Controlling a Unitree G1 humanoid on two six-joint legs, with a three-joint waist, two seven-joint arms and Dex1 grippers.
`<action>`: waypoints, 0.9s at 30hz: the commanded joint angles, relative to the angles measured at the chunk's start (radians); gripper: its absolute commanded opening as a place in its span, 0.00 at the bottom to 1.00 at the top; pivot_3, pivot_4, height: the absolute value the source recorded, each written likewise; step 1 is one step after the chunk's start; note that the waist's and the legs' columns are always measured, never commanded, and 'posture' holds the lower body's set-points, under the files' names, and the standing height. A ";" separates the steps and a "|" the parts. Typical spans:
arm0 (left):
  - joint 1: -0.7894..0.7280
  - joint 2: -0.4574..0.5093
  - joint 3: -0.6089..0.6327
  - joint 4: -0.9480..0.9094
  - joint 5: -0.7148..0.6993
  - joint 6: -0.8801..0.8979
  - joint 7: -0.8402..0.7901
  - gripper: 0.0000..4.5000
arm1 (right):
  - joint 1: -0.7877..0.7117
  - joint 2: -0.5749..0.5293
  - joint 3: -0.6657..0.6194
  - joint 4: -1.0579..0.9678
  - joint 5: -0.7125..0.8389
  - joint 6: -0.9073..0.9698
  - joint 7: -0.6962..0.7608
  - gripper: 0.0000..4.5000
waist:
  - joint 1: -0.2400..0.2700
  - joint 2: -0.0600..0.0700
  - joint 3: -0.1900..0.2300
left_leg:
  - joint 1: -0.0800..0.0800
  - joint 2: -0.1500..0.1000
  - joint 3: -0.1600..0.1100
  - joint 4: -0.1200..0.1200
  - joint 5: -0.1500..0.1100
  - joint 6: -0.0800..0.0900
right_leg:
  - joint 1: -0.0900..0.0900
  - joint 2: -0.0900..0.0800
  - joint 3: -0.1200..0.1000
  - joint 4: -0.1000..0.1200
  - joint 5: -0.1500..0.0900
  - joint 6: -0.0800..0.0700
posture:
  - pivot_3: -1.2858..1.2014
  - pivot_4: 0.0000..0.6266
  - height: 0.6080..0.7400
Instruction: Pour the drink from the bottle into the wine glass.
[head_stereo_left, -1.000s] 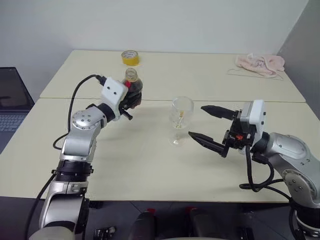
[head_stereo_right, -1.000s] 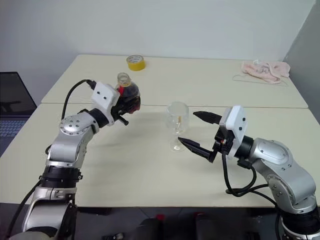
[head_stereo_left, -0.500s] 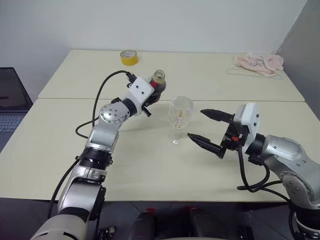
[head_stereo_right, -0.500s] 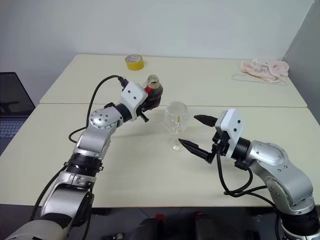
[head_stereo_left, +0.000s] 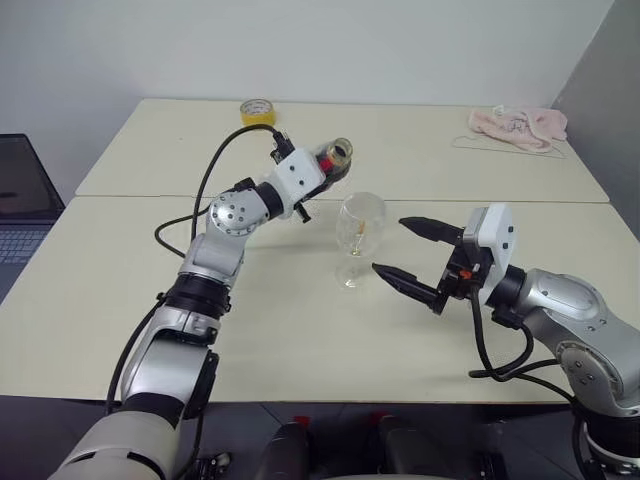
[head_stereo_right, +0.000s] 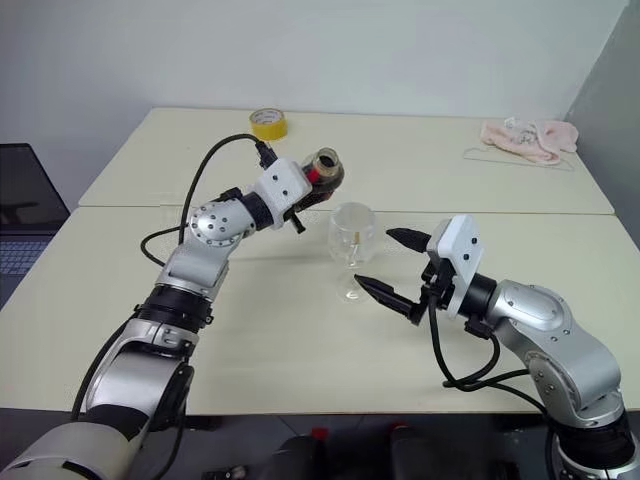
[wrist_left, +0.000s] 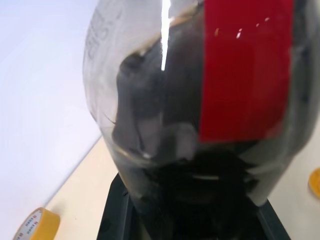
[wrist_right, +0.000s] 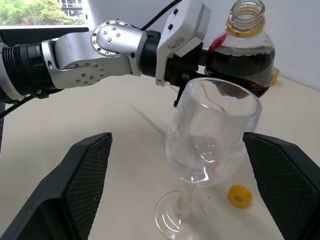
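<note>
Bottle (head_stereo_right: 325, 172) uncapped, tipped toward wine glass (head_stereo_right: 352, 240), clamped in left end effector (head_stereo_right: 303, 190) just beside the rim; right end effector (head_stereo_right: 398, 265) spread wide beside the glass, not touching. Yellow cap (wrist_right: 239, 195) beside glass foot. Drink (wrist_right: 240, 62) unpoured; glass looks empty

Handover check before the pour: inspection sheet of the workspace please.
Surface: cream table, seam across it.
Job's things: bottle uncapped, tilted toward wine glass; drink inside; glass upright, no fill visible; yellow cap by its foot.
Clutter: yellow tape roll, pink cloth at far edge.
Claws: left claw shut on bottle; right claw open beside glass.
Cables: black cable looping off left wrist.
Surroundings: laptop on the left.
</note>
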 joint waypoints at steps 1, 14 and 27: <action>-0.053 0.022 -0.010 0.002 0.033 -0.094 0.002 0.18 | -0.020 0.003 -0.010 -0.033 0.005 -0.013 -0.006 1.00 | 0.000 0.000 0.000 | 0.000 0.000 0.000 0.000 0.000 0.000 | 0.000 0.000 0.000 0.000 0.000 0.000 | 0.52 0.24 1.00; -0.099 0.038 -0.048 0.076 0.130 -0.261 0.038 0.18 | -0.035 0.012 -0.001 -0.032 0.005 0.007 -0.012 1.00 | 0.000 0.000 0.000 | -0.011 -0.001 0.000 0.004 0.002 -0.003 | -0.009 0.000 0.000 0.001 0.002 0.002 | 0.52 0.24 1.00; -0.152 0.065 -0.067 0.147 0.216 -0.375 0.104 0.18 | -0.034 0.014 0.013 -0.036 0.000 0.005 -0.017 1.00 | -0.001 0.000 0.000 | -0.011 -0.002 0.000 0.005 0.002 -0.001 | -0.009 0.000 0.000 0.001 0.002 0.003 | 0.52 0.24 1.00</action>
